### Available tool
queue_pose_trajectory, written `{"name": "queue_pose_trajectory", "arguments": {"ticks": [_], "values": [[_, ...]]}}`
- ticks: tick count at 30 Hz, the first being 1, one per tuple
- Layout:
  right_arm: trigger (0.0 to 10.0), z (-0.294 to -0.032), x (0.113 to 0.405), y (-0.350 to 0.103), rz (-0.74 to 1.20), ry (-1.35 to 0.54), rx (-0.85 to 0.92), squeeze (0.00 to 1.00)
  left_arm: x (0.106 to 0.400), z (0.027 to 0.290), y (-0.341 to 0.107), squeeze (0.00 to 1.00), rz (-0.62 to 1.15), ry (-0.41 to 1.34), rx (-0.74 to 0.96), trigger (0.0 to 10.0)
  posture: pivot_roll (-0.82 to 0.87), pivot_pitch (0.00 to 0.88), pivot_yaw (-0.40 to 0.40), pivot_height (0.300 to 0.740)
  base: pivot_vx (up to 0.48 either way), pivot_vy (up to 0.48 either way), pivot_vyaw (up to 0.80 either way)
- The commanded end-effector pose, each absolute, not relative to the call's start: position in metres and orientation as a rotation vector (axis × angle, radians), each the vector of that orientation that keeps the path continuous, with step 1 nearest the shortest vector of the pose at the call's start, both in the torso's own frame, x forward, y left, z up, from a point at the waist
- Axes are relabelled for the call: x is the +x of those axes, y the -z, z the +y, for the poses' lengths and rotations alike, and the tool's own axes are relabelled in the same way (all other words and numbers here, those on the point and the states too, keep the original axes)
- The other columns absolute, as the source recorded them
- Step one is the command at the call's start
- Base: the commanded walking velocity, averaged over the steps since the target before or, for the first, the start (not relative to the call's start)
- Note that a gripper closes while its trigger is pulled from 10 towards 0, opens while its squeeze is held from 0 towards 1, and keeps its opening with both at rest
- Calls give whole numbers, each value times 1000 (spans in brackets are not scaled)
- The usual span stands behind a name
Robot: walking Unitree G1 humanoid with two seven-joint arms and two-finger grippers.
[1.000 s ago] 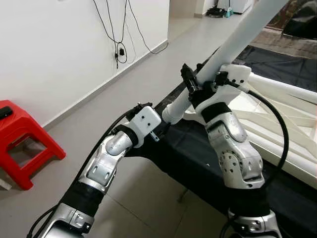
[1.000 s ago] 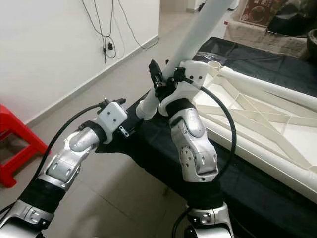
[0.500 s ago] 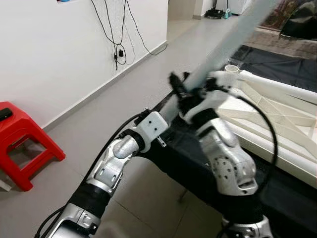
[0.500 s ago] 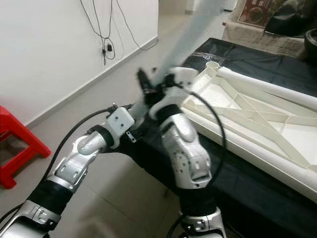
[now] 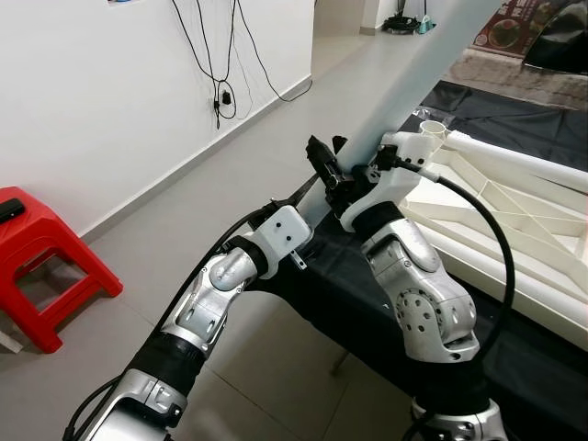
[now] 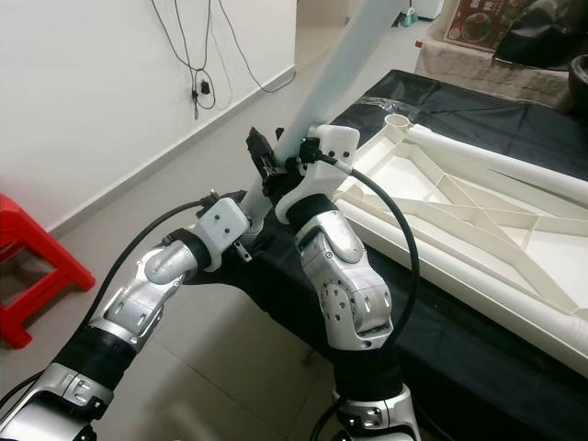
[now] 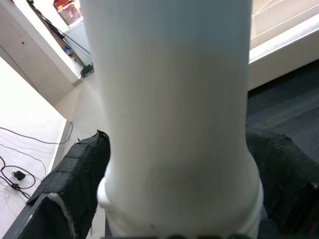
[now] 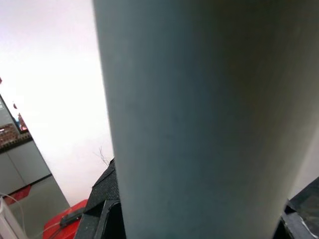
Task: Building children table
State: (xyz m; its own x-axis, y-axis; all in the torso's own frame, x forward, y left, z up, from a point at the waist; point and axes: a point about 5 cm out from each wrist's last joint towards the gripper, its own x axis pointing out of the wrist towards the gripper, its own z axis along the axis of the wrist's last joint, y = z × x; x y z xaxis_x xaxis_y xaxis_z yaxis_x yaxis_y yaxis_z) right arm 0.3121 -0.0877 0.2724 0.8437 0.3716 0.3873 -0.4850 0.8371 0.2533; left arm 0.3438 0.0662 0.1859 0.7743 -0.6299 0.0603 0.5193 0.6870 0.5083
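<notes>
R claw [image 5: 333, 173] grips leg [image 5: 418, 69].

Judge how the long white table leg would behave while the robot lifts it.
The long smooth white plastic tube leg looks rigid, showing no sag. Its glossy round surface may slip or twist in the right end effector. Most of its length extends beyond the grip, so it probably levers downward.

The room was lit brightly and evenly. The white leg [image 7: 174, 124] was seen very close and blurred.
</notes>
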Motion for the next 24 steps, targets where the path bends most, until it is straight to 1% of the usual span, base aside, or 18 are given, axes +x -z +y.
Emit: {"name": "queue_pose_trajectory", "arguments": {"ticks": [1,2,3,4,5,12,17,19,22,23,24], "values": [[10000,-87,309,-275,-342,-478,362,0,343,66,-179,0,-216,652,490,7804,6,107,5,740,0,0,0],[10000,-87,309,-276,-343,-481,360,0,343,65,-178,0,-213,655,488,7804,6,107,5,740,0,0,0],[10000,-86,309,-276,-343,-484,359,0,343,64,-177,0,-213,656,484,1961,3,109,7,740,0,0,0],[10000,-86,309,-276,-343,-484,359,0,343,64,-177,0,-213,656,484,1961,3,109,7,740,0,0,0],[10000,-86,309,-276,-343,-486,358,0,344,64,-176,0,-214,655,487,0,2,108,8,740,0,0,0],[10000,-84,307,-275,-333,-496,342,0,345,63,-177,0,-229,661,489,0,-5,111,9,740,0,0,0],[10000,-85,307,-272,-328,-483,307,0,344,62,-177,0,-234,660,491,0,-12,107,0,740,0,0,0],[10000,-86,308,-271,-336,-467,271,0,342,64,-175,0,-236,653,489,0,-22,107,8,740,0,0,0],[10000,-87,308,-270,-338,-463,263,0,341,65,-174,0,-233,649,490,0,-22,107,9,740,0,0,0],[10000,-87,309,-269,-343,-460,255,0,341,67,-173,0,-227,641,492,10000,-21,106,11,740,0,0,0],[10000,-87,309,-269,-343,-460,255,0,341,67,-173,0,-227,641,492,10000,-21,106,11,740,0,0,0]]}}
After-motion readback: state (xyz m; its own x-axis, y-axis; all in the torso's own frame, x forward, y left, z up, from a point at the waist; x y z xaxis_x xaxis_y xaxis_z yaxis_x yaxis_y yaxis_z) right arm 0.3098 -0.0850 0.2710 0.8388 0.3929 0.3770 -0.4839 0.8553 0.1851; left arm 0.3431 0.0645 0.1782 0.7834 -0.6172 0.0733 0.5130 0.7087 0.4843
